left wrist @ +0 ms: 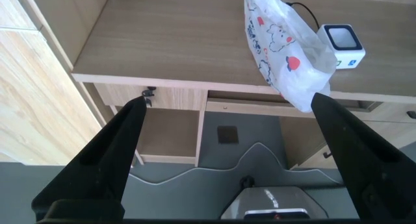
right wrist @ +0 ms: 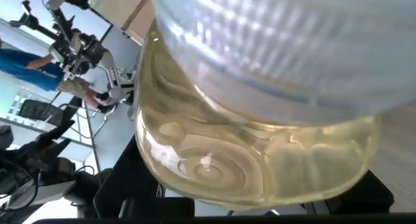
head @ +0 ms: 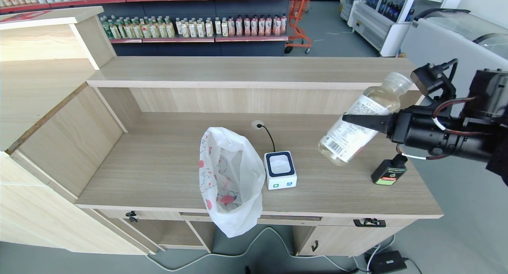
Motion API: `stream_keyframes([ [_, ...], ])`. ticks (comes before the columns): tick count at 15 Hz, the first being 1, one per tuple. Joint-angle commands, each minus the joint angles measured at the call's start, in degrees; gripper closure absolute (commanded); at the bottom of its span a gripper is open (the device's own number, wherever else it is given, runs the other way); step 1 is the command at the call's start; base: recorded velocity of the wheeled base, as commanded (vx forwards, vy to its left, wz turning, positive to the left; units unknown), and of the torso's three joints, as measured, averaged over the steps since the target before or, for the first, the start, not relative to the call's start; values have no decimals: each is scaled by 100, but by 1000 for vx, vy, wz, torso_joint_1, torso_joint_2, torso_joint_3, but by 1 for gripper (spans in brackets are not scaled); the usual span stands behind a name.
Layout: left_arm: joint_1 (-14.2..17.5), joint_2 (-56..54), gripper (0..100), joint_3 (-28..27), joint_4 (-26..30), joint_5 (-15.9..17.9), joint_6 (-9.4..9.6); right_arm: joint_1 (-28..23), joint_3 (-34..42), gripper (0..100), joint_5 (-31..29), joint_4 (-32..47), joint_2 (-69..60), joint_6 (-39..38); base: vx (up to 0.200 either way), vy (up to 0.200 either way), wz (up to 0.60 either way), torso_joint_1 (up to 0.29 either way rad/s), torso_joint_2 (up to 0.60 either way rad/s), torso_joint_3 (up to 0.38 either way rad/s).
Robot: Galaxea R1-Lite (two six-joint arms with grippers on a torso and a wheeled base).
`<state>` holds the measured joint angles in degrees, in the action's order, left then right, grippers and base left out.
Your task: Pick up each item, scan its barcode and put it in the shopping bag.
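Gripping a clear plastic bottle of pale yellow liquid, your right gripper has its black fingers pinched across the white label, one finger lying over the front of it. You hold the bottle in the air above the right part of the light wooden counter, tilted, with its cap pointing far and right and its base lowest. The barcode sits near the base, on the side facing you. A small white box scanner with a dark window stands on the counter left of the bottle, well apart from it. Just left of the scanner, a white plastic shopping bag with red prints gapes open and droops over the near edge. A small dark bottle with a green and red label stands near the right end, below your arm. Your left gripper hangs off the counter's near side, its fingers spread wide, pinching nothing.
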<state>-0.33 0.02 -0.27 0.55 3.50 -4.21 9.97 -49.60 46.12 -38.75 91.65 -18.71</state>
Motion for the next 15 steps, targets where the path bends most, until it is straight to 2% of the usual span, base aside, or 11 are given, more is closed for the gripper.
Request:
stream_keyframes([
  [1,-2,-2,0,0,-2,2,-1,181,100,100,504,87,-903,-177,0,0,0,0,0,0],
  [4,-2,-2,0,0,-2,2,-1,752,47,100,1031,70,-1351,-906,0,0,0,0,0,0],
  [6,-2,-2,0,0,-2,2,-1,910,100,100,1462,96,-1659,-1161,0,0,0,0,0,0],
  [9,-2,-2,0,0,-2,2,-1,1051,135,100,2033,70,-2107,-1987,0,0,0,0,0,0],
  [15,-2,-2,0,0,-2,2,-1,1112,355,100,2261,70,-2441,-2312,0,0,0,0,0,0],
])
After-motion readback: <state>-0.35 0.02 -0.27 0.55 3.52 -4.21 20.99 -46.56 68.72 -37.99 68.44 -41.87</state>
